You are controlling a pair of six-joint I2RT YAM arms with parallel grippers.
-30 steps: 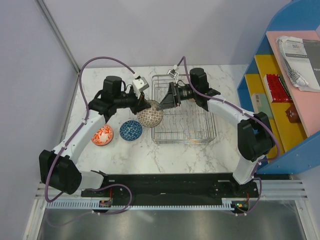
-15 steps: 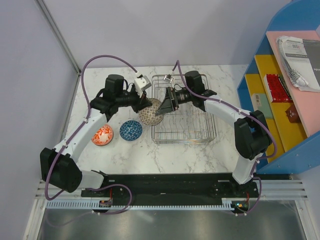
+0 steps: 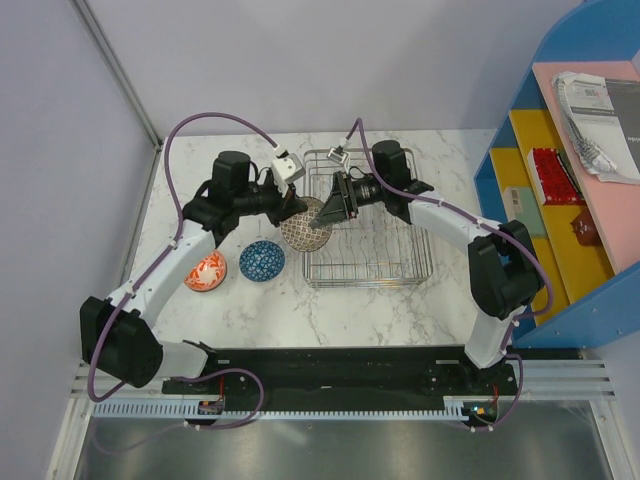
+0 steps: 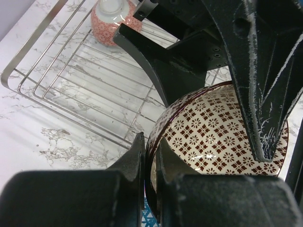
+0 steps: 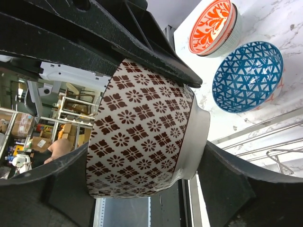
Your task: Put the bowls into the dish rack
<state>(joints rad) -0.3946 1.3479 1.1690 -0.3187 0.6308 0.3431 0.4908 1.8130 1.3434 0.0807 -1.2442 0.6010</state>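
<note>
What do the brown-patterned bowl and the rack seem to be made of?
Bowl: probably glazed ceramic; there is glossy glare on the printed inside, and the foot ring is plain and pale. Rack: metal wire with a bright silvery finish; the thin rods shine.

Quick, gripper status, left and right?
Left gripper: shut on the rim of the brown-patterned bowl.
Right gripper: jaws straddle the same bowl; whether it grips yet cannot be told.
</note>
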